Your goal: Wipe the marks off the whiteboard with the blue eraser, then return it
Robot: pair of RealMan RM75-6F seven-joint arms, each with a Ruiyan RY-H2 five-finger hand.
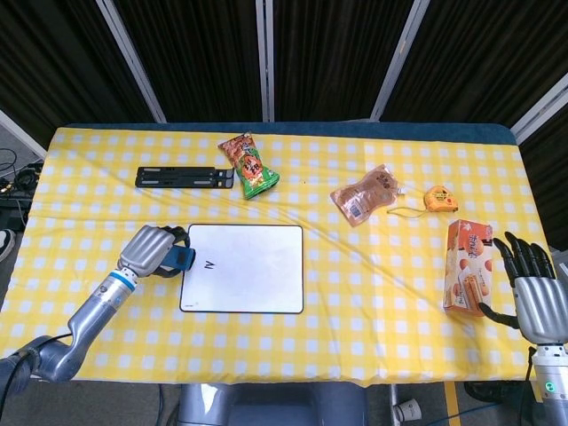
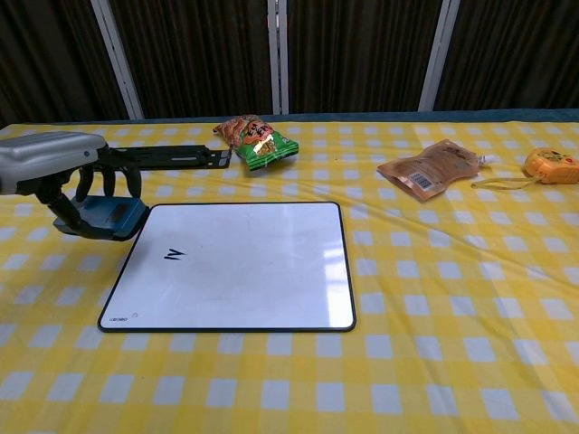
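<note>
The blue eraser [image 2: 101,216], a flat block, is gripped by the left hand [image 2: 56,165] at the whiteboard's [image 2: 244,267] left edge. 1 small black mark [image 2: 173,255] is seen on the board. The right hand [image 1: 532,284] is held empty with fingers spread.

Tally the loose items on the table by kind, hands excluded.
Snack packs: 3 (green chip bag, orange pouch, orange box)
Whiteboards: 1
Erasers: 1, blue eraser, held by the left hand
Tape measures: 1
Black holders: 1
Total: 7
</note>
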